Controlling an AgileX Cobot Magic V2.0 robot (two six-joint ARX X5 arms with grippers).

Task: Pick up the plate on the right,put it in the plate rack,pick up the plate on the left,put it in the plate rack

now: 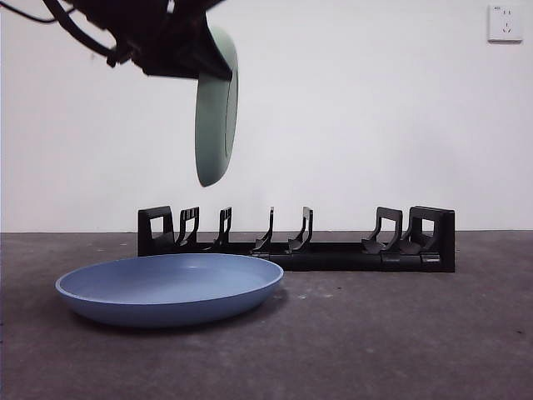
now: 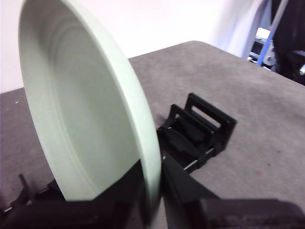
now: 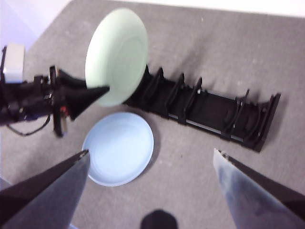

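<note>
Left end effector (image 2: 152,200) grips green plate (image 2: 86,119); fingertips hidden.

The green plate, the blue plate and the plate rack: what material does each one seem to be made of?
The green plate, held on edge by the left gripper: probably plastic or melamine, with a matte, evenly coloured surface without glare. The blue plate: likely the same, smooth with a soft sheen. The plate rack: apparently moulded black plastic, slightly glossy, with blocky ends and curved prongs.

I take this for a lab test bench: bare white wall (image 1: 358,108), lone wall socket (image 1: 505,22), grey felt-like tabletop (image 1: 400,333), metal framing (image 2: 279,28) behind.
</note>
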